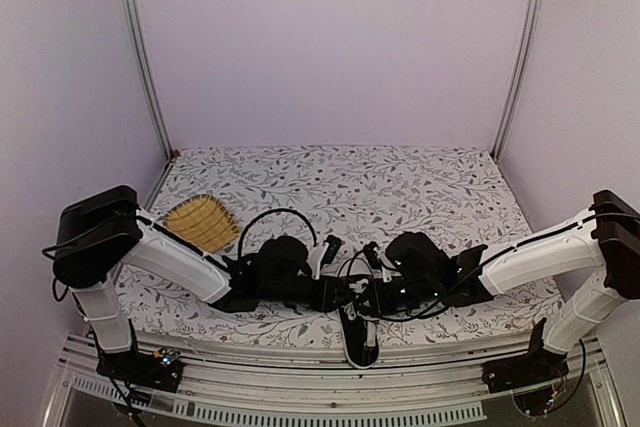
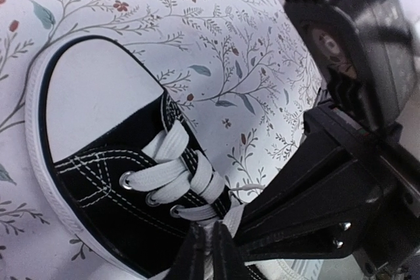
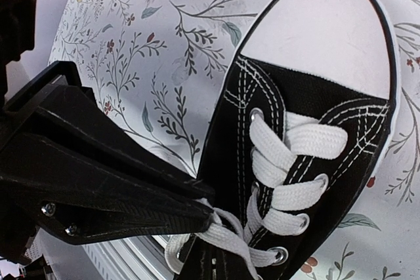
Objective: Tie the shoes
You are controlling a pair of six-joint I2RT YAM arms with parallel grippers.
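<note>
Small black low-top canvas sneaker (image 1: 360, 339) with white rubber toe cap sits bottom centre of the top view, at the near edge of the white floral-print tablecloth (image 1: 420, 177), with the toe pointing away from the arm bases. White laces (image 3: 289, 195) are crossed through the eyelets, loose ends at the tongue end. Left gripper (image 3: 209, 213) enters from the left of the right-wrist frame, jaws closed to a point and pinching a lace strand. Right gripper (image 2: 231, 223) comes in from the right of the left-wrist frame, jaws also closed at the laces. The two tips nearly touch over the shoe. Yellow woven ribbed mat (image 1: 200, 222) lies centre left in the top view, well apart.
</note>
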